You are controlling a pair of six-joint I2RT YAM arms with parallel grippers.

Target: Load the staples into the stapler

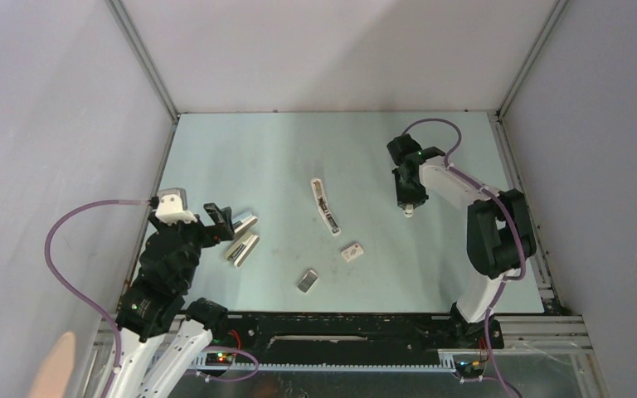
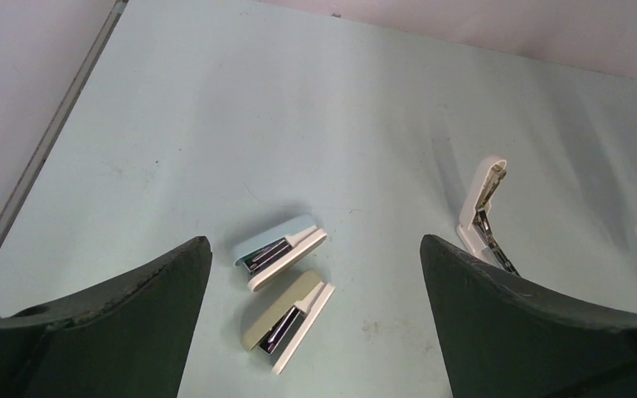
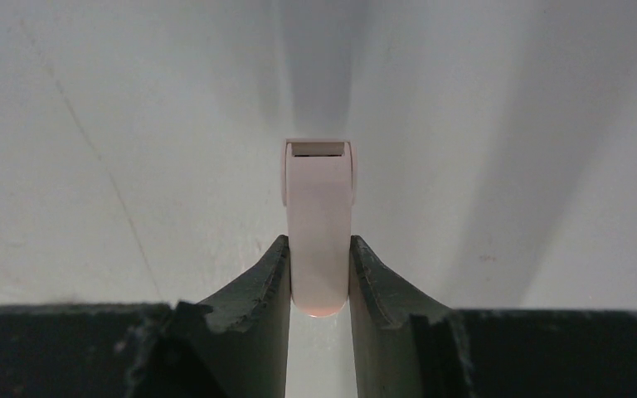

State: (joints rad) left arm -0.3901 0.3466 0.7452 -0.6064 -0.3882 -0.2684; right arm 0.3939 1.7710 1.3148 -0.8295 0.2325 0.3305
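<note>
Trouble is likeliest at the right hand (image 3: 318, 249), whose 2 fingers are closed partway on a short white stub (image 3: 318, 191). They pinch only its near end, so most of it sticks out past the fingertips. With so little of the piece gripped, a bump or a tilt could swing it or let it slip out. While that hand is occupied it cannot fetch anything else. The staples (image 1: 308, 280) lie flat near the front edge of the tabletop (image 1: 257, 149), close to a small white box (image 1: 352, 251) and well apart from both hands. A block that thin is hard to get fingers under, and I judge it may skid away or break apart if pinched off-centre. The stapler (image 1: 326, 207) lies swung open in the middle of the tabletop, its dark channel exposed and nothing holding it. Pressing anything into it could push the light body sideways. The left hand (image 2: 315, 245) is spread fully wide and empty, hovering over 2 other staplers, a pale blue stapler (image 2: 280, 251) and a beige stapler (image 2: 289, 322). Closing there would seize nothing.
</note>
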